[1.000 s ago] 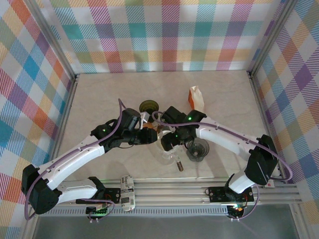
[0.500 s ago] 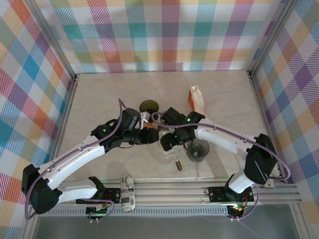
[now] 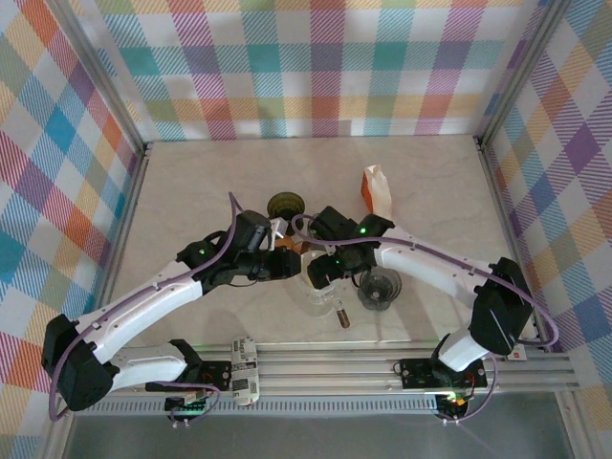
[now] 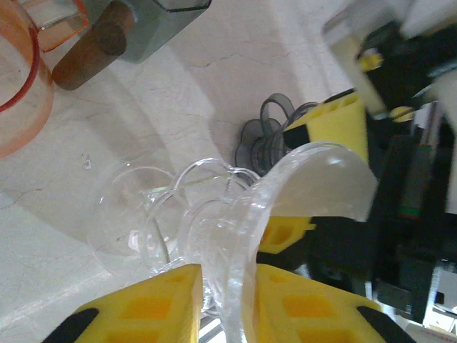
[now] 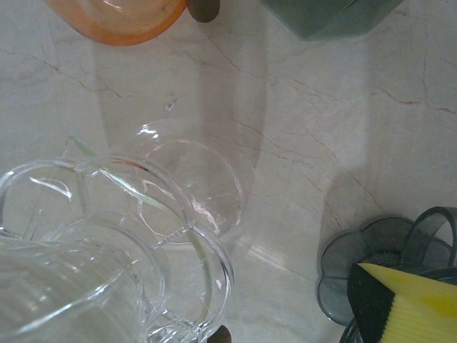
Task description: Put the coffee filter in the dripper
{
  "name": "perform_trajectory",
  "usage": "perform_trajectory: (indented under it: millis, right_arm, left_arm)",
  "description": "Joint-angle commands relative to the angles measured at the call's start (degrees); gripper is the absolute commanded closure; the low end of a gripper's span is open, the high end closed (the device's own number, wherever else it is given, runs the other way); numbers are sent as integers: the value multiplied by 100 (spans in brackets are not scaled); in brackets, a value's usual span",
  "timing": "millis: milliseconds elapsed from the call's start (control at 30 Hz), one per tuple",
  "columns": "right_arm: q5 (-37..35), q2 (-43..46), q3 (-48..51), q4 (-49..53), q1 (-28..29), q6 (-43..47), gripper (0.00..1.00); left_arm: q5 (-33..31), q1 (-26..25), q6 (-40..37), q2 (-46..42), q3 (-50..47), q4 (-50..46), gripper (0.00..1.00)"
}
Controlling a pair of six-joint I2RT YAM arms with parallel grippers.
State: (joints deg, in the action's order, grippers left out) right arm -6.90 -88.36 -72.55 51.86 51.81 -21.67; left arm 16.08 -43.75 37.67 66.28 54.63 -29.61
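Two arms are reaching in from the rail (image 3: 382, 368) nearest me and meeting over the middle of the table (image 3: 191, 182). The left gripper (image 4: 227, 282) is pinching the thin rim of a clear dripper (image 4: 246, 229), its yellow fingers still closing on the edge. The right gripper (image 3: 318, 275) is standing with its jaws wide, one on either side of that dripper's cone, and I cannot tell whether they are pressing on it or only straddling it. Just beside them a grey dripper (image 3: 379, 287) is sitting on the table, and an orange cup (image 4: 18, 78) is standing a little beyond. Farther back, right of centre and well apart from both grippers, what I am taking for the filter (image 3: 380, 191) is lying flat: a white fan-shaped piece with an orange end. If it is paper, it is going to be very light, limp and easy to crease or tear. I am guessing a soft pinch on its open edge would serve best, though it may slide on the smooth top. The table is looking like pale marbled stone, glossy and catching the light. Behind and to both sides, plaid walls (image 3: 316, 67) in pastel checks are closing the space in.
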Motion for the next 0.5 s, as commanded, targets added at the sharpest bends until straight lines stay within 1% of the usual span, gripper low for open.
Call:
perform_trajectory:
  millis: [0, 167, 467]
  right_arm:
    - [-57, 314, -232, 35, 7, -152, 13]
    - [-128, 451, -314, 154, 5, -186, 13]
    - [-313, 316, 35, 270, 5, -249, 13]
  left_arm:
    - [115, -52, 21, -62, -104, 111, 80]
    - [86, -50, 78, -163, -172, 122, 82]
    - [88, -53, 160, -170, -241, 197, 82]
